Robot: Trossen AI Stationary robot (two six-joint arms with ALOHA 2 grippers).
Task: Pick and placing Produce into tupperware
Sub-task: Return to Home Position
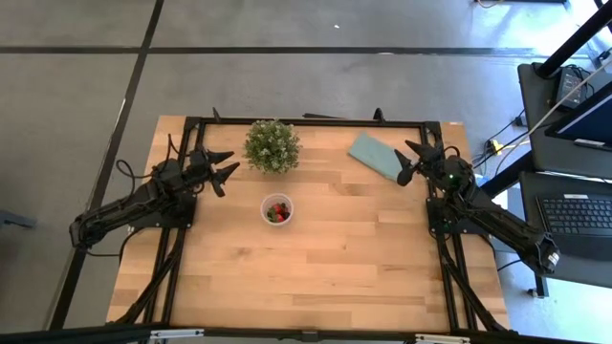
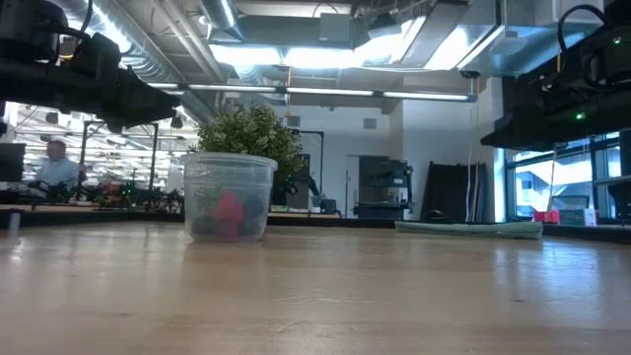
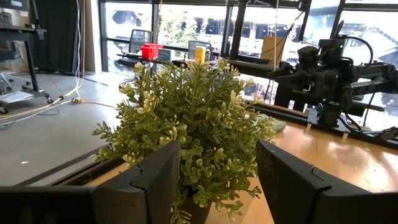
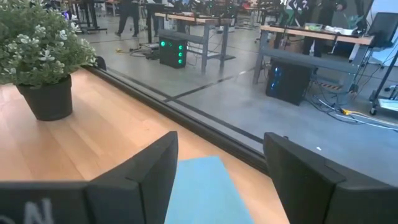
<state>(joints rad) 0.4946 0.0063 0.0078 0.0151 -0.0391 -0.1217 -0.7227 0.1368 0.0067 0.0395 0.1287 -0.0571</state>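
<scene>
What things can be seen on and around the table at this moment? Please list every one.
table: one, light wood.
tupperware: one, clear, table centre.
produce: several, red and dark, inside the tupperware; exact number unclear.
potted plant: one, green, between the tupperware and the table edge.
cloth: one, teal, right of the plant.
laptop: one, dark, beyond the table's right side.
people: several, far off in the room.
left gripper: fingers open, empty, beside the plant.
right gripper: fingers open, empty, beside the cloth.
</scene>
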